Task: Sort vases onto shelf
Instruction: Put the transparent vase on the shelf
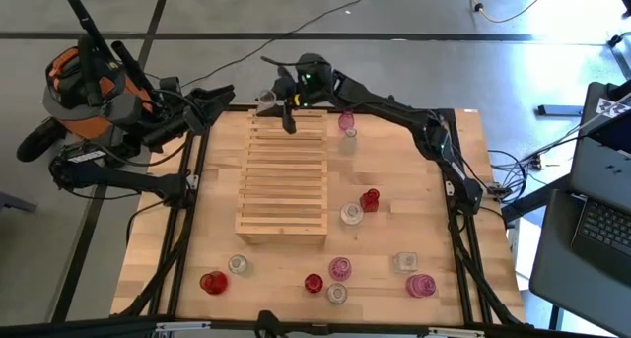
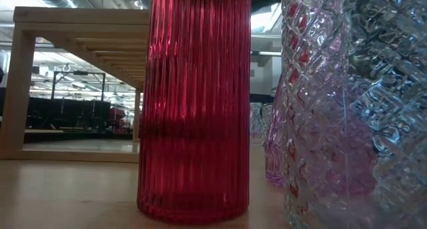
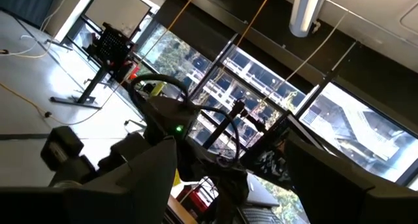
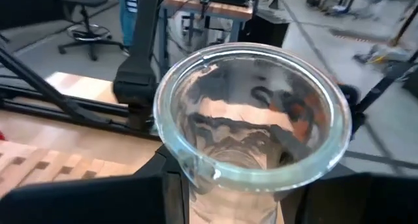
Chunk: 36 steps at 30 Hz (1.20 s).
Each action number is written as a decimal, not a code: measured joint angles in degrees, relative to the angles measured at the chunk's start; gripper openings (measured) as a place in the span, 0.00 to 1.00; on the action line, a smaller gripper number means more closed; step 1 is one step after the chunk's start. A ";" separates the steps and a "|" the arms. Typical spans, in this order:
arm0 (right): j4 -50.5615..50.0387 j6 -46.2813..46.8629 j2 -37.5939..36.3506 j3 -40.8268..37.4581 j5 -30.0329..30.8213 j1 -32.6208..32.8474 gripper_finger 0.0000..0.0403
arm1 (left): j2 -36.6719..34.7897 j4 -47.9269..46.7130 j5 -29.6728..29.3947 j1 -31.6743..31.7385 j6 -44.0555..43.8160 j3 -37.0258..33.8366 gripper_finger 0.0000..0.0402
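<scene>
We see a clear, wide-mouthed glass vase (image 4: 251,129) gripped between the two dark fingers of the right gripper (image 1: 268,100), which hangs at the top centre of the high view, just over the far end of the pale wooden slatted shelf (image 1: 284,180). In the right wrist view the vase's round rim fills the middle of the frame, with the fingers pressed against its sides below and the shelf's slats at the lower left.

The shelf lies lengthwise in the middle of the wooden surface (image 1: 394,170), left of centre in the high view. The other vases stand on the surface to the right of and below the shelf. A pink vase (image 1: 346,121) sits near the upper right of the shelf. A red vase (image 1: 370,199) and a clear vase (image 1: 351,214) stand just beside each other at centre right. Along the bottom of the frame we count a red vase (image 1: 213,282), a clear one (image 1: 238,265), another red one (image 1: 314,283), a pink one (image 1: 340,269), a clear one (image 1: 337,295), a clear square one (image 1: 405,263) and a pink one (image 1: 421,285).

The left gripper (image 1: 219,98) waits at the upper left, off the surface's corner, with its fingers spread wide and nothing between them.
</scene>
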 joint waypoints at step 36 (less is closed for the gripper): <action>2.02 0.70 4.17 -0.02 6.62 0.88 0.45 | 0.00 -2.54 -0.03 -1.14 -0.01 -0.01 0.68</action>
